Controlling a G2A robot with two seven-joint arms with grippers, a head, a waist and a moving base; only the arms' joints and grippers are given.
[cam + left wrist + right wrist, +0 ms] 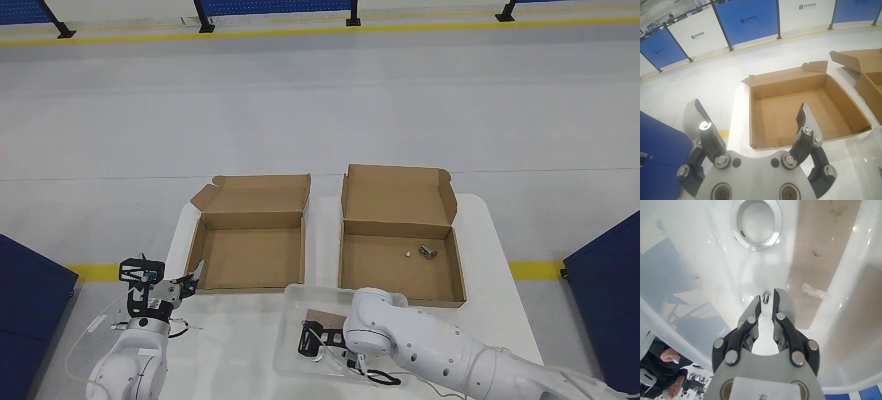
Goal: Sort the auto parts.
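While the right hand (pixel 767 293) sits low inside the clear bin (pixel 848 291), its two fingers stand slightly apart and pinch nothing. A small bolt (pixel 766 297) lies on the bin floor in the gap at their tips.

- Contact: the bolt appears to touch neither finger and sits a shade nearer one than the other.
- Long axis: it runs along the hand's own line of reach, threaded end toward the palm and head pointing away. The fingers therefore face the shank side-on.
- Judgement: the coming move turns on this alignment, so closing should suffice with no turn of the wrist. The shank is round and smooth, so it may roll or squirt forward if one finger meets it first.
- Farther along the same line, well beyond the bolt, a machined metal ring (pixel 755 247) rests on the bin floor, clear of the grasp.
- In the top view the bin lies at the near edge of the bench (pixel 235 335), right of centre.
- The left hand (pixel 750 104) is spread wide and empty at the near left corner, well apart from the bin. It faces the empty left box (pixel 838 102). The right arm is plainly the nearer one.
- The right box (pixel 400 200), on the far side of the bin, holds a few small parts (pixel 425 251).
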